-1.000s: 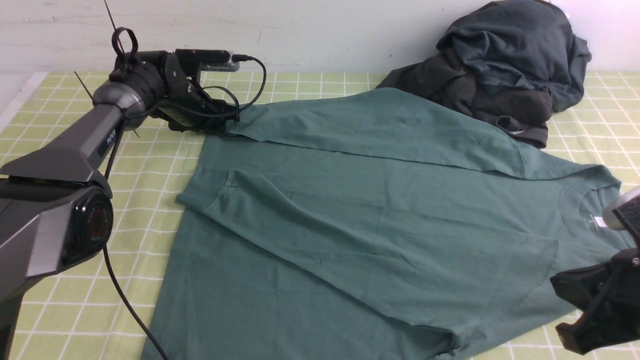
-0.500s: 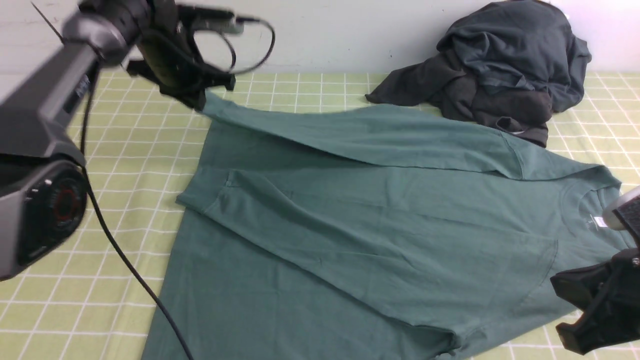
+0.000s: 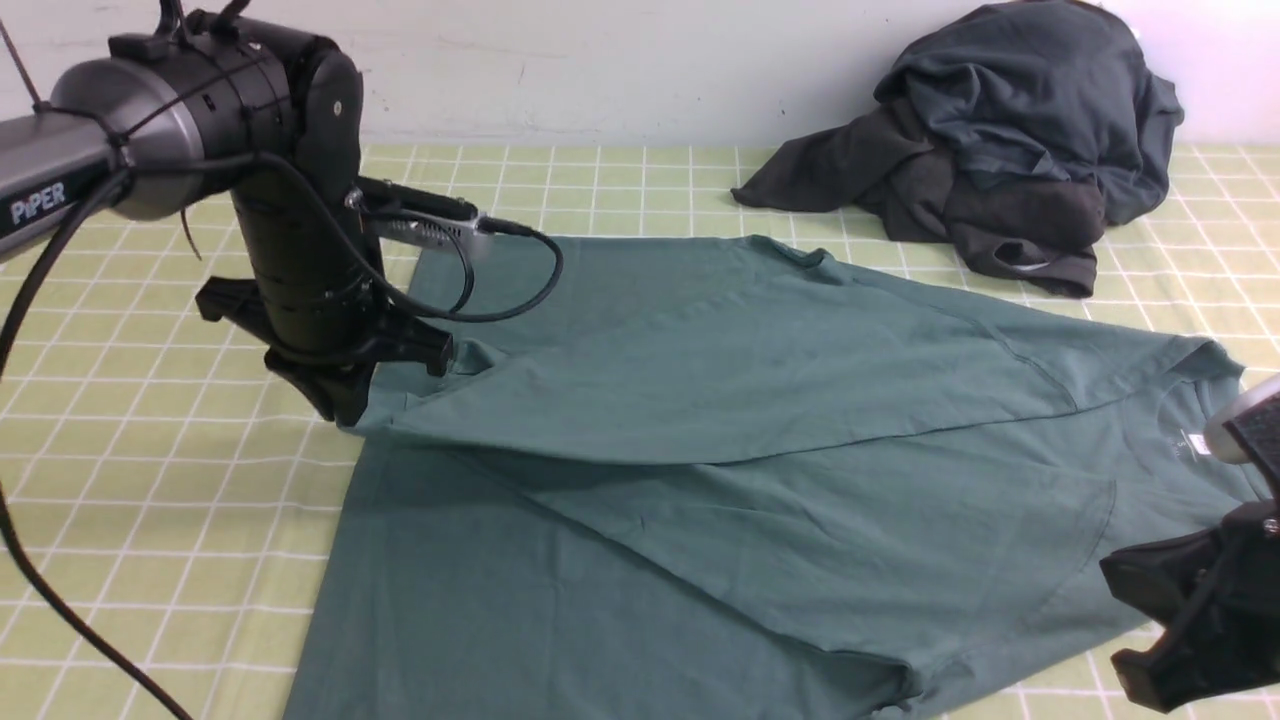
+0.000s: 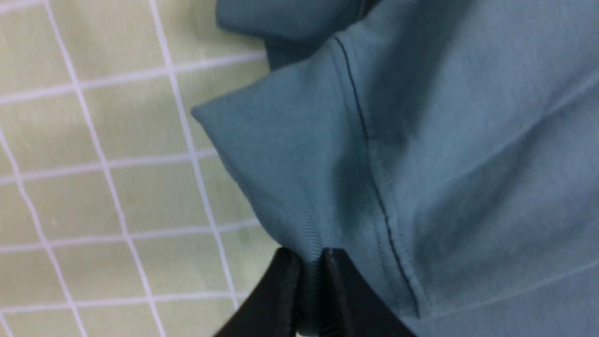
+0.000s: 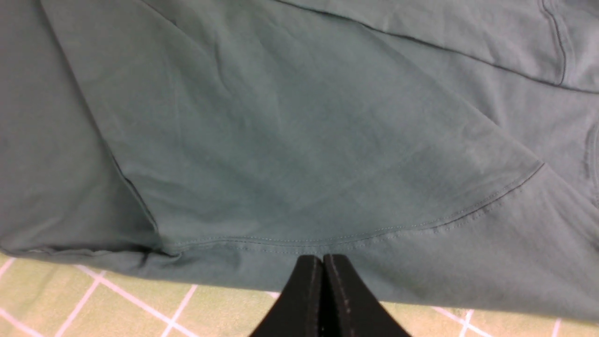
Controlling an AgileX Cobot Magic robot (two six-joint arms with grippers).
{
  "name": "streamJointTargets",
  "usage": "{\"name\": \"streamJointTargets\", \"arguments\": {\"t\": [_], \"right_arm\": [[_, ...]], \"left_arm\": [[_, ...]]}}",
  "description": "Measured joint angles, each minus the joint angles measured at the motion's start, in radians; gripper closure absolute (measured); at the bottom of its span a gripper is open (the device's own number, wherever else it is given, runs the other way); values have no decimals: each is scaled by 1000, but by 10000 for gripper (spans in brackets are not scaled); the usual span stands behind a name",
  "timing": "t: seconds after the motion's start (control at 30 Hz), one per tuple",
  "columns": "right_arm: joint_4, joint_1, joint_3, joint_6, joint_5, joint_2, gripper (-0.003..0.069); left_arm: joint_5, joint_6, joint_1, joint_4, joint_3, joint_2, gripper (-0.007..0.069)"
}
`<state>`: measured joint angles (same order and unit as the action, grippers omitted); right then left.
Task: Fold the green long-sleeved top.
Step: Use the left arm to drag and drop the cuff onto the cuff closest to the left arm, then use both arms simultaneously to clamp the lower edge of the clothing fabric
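Green top (image 3: pixel 760 470) spread on counter (image 3: pixel 150 500), sleeve (image 3: pixel 640 400) draped across body. Cuff (image 4: pixel 299 187) pinched between left fingers (image 4: pixel 276 295). Right fingers (image 5: pixel 309 290) pressed together, empty, at top's near edge. Sleeve to be lowered taut, aligned and uncreased before cuff is released.

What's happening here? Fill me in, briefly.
The left gripper has its jaws shut on the sleeve cuff of the green long-sleeved top, with that sleeve lying across the body. The right gripper hangs shut over the top's near edge, gripping nothing visible. A dark clothes pile lies by the wall.
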<state>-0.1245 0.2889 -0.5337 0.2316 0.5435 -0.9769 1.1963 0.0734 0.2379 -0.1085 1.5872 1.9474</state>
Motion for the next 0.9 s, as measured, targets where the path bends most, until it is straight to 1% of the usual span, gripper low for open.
{"name": "streamJointTargets", "arguments": {"t": [0.1,0.23,0.27,0.37,0.47,0.53,0.6,0.7,0.73,0.77,0.8,0.9], "right_arm": [[-12,0,0,0,4,0,673],[-27,0,0,0,35,0,673],[-28,0,0,0,37,0,673],[-32,0,0,0,76,4,673],[-44,0,0,2,92,14,673],[-59,0,0,8,94,23,673],[-83,0,0,25,94,27,673],[-125,0,0,66,94,29,673],[-147,0,0,88,94,29,673],[-155,0,0,92,95,29,673],[-189,0,0,131,97,29,673],[-249,0,0,199,104,29,673]], "left_arm": [[-3,4,13,-5,-28,-13,571],[7,-19,45,-12,-86,-47,484],[6,-21,47,-12,-91,-47,478],[6,-47,109,-10,-239,-168,377],[7,-73,172,6,-388,-264,312],[2,-117,218,9,-499,-316,277],[-54,-185,264,4,-629,-368,251],[-175,-282,303,-15,-743,-414,244],[-230,-333,317,-24,-793,-427,239],[-238,-333,319,-25,-800,-429,239],[-310,-403,327,-32,-846,-433,239],[-406,-481,330,-37,-895,-419,248]]}}
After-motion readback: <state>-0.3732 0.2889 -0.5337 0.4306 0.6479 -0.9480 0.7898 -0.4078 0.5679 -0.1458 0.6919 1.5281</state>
